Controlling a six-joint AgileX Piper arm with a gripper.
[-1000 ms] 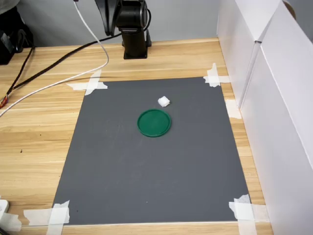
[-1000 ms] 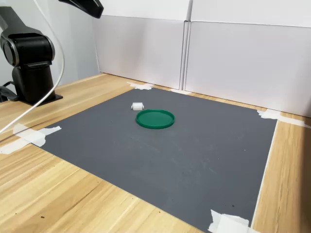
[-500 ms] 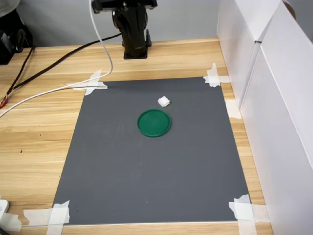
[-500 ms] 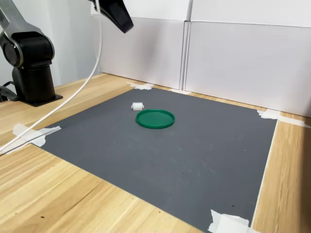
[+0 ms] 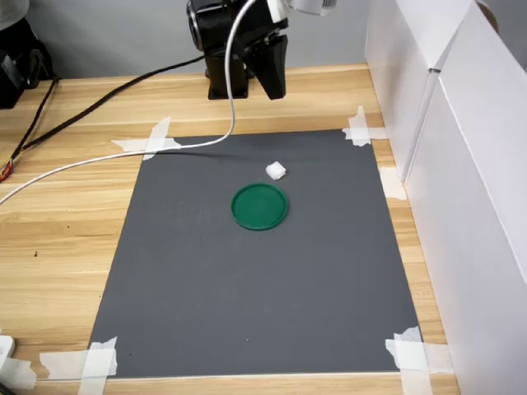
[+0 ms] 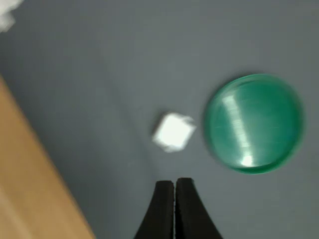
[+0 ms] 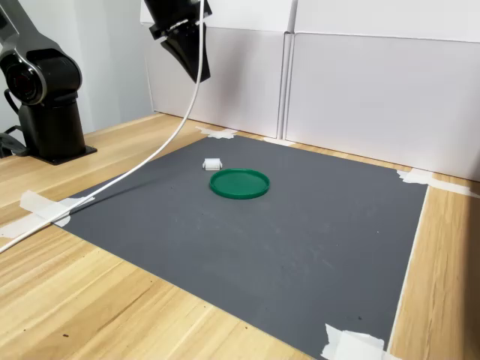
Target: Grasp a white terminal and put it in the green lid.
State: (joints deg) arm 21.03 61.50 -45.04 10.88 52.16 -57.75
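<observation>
So my gripper (image 6: 174,185) is up in the air above the far part of the grey mat (image 5: 247,280), and my jaws are pressed together with only a hairline slit between the two black fingers (image 6: 162,209), nothing in them. Empty.

The white terminal (image 6: 173,131) sits on the mat, free, clear of my fingertips. In the wrist view it's just ahead of the tips and pretty much in line with them, a bit blurry. The green lid (image 6: 254,122) is right beside it, with a thin strip of mat between the two, so not touching as far as I can tell.

In the first exterior view the terminal (image 5: 276,170) lies just past the lid's (image 5: 259,206) rim on the side toward my base, slightly toward the first exterior view's right. My gripper (image 5: 272,74) hangs well above it, over the far part of the mat.

The second exterior view has the terminal (image 7: 213,163) to the left of the lid (image 7: 239,183), with my gripper (image 7: 196,61) high up, fingers pointing down, and a white cable (image 7: 142,169) trailing off it across the mat.
</observation>
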